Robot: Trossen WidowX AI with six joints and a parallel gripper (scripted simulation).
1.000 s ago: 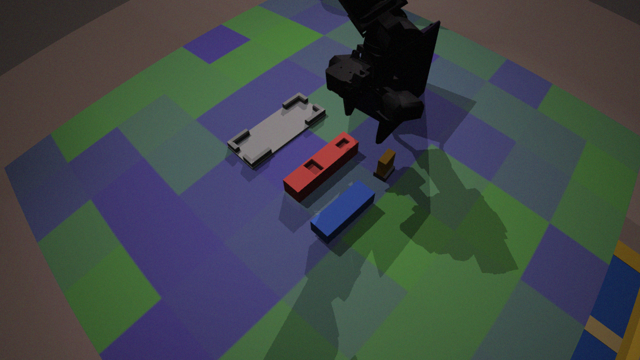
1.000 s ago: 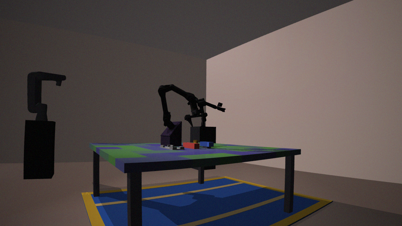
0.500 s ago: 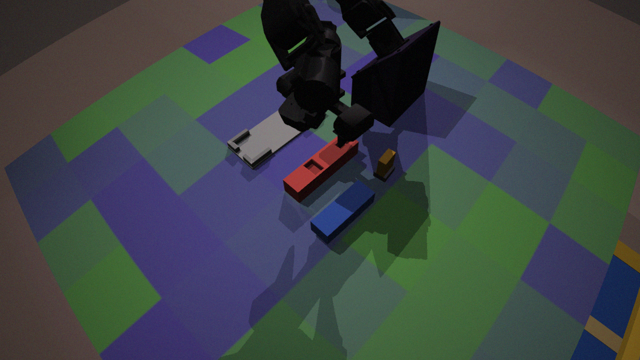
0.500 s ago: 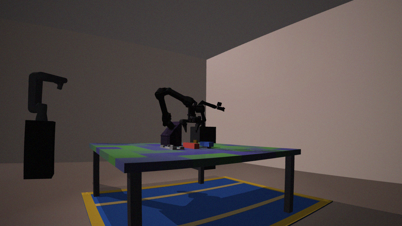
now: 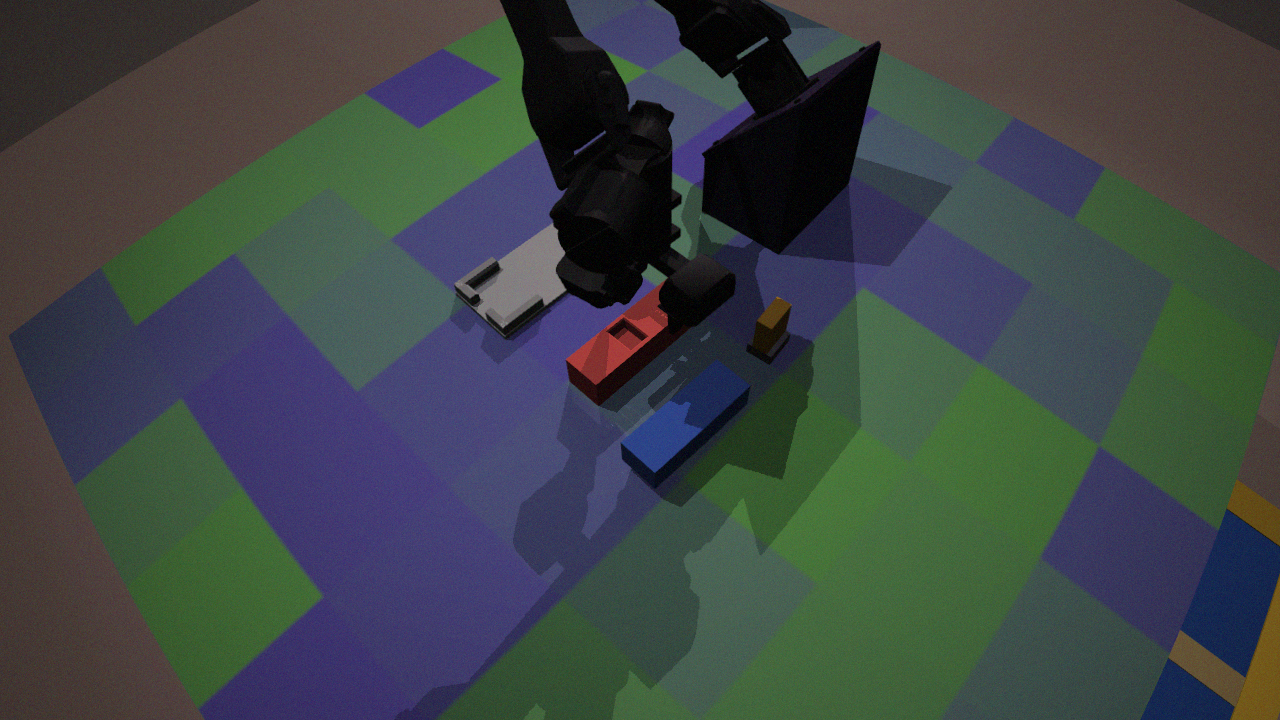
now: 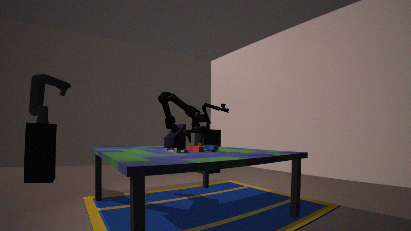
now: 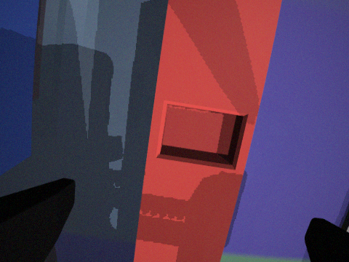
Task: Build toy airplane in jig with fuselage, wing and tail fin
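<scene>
The red fuselage lies on the table outside the jig, sockets facing up. The front socket shows; the tail end is hidden by the arm in the top view. My gripper is open and empty, low over the fuselage, one finger on each side of it. The blue wing lies beside the fuselage. The orange tail fin stands on its dark base nearby. The light grey jig holds nothing in its visible part; the arm hides the rest.
A dark wedge-shaped arm mount stands behind the parts. The patterned table carries everything. Other dark arms on pedestals stand beyond the table in the exterior view.
</scene>
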